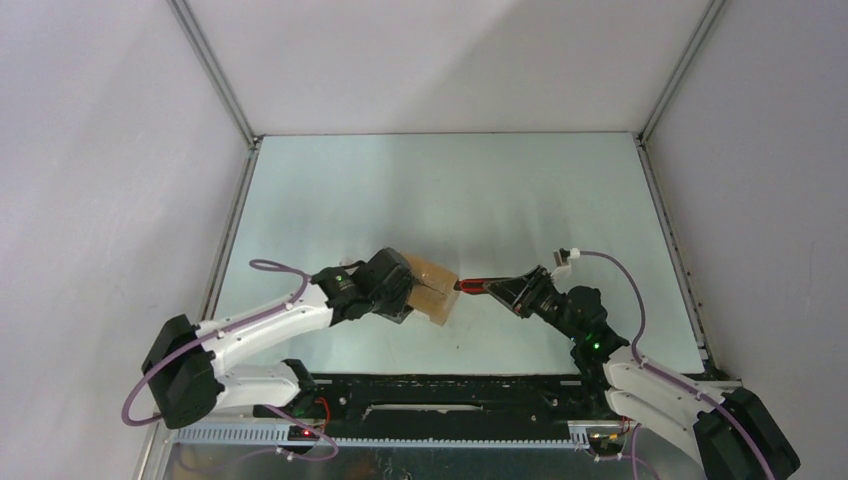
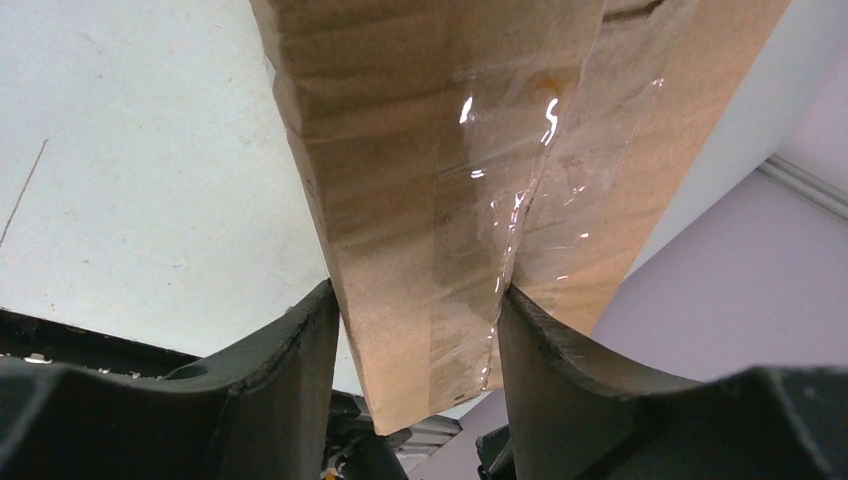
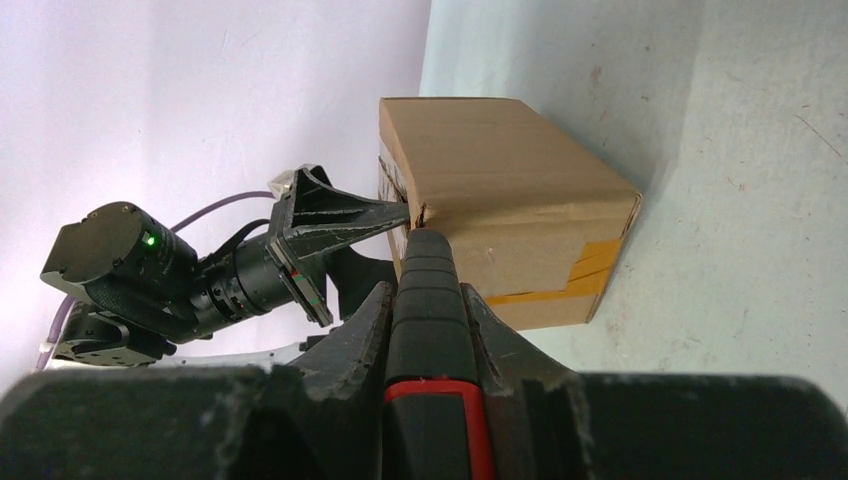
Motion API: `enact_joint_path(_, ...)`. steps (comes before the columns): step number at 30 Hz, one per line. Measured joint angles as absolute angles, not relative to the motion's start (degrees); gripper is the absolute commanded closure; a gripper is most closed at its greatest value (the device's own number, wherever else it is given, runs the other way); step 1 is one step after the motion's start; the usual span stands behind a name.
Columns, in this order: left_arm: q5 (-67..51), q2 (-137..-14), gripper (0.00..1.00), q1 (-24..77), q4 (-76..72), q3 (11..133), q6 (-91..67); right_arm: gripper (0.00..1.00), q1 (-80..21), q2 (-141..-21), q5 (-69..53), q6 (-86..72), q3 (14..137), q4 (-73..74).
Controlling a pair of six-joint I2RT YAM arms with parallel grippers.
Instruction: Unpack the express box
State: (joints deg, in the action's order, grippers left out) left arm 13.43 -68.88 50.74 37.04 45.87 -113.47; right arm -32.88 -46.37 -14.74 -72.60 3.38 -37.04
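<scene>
Right gripper (image 3: 430,335): dark fingers are closed tight on a red-and-black utility knife (image 3: 429,290). The ribbed black nose of the knife projects forward, with a red band behind it at the fingers. The nose is seen touching the express box (image 3: 505,195) at one of its edges, where a small nick in the cardboard is noted. The blade itself cannot be made out.

Left gripper (image 2: 420,335): the box (image 2: 390,150) is clamped between two matte black fingers (image 2: 300,350) with curved inner faces, one on each side of it.

Box: plain brown corrugated cardboard, rectangular, with sharp corners. Glossy clear tape (image 2: 520,200) is laid along one seam and is wrinkled. Yellow-orange tape (image 3: 592,262) is wrapped round one end corner.

Position: the box (image 1: 437,290) is held between the two grippers, toward the near edge of the pale table (image 1: 450,190) and about midway between its left and right edges. Whether it rests on the table cannot be told.
</scene>
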Motion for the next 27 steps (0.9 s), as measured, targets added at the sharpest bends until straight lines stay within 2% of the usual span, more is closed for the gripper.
enact_joint_path(14, 14.7, -65.9, 1.0, 51.0, 34.7, 42.8, -115.2, 1.0, -31.9, -49.6, -17.4, -71.4, 4.8, -38.7)
enact_joint_path(21, 16.1, -65.6, 1.0, 50.6, 35.4, 42.7, -115.5, 1.0, -35.7, -52.5, -13.4, -71.3, 5.5, -40.9)
enact_joint_path(27, 15.5, -65.3, 1.0, 50.1, 35.5, 42.7, -115.5, 1.0, -35.1, -52.3, -14.1, -70.9, 5.5, -40.7)
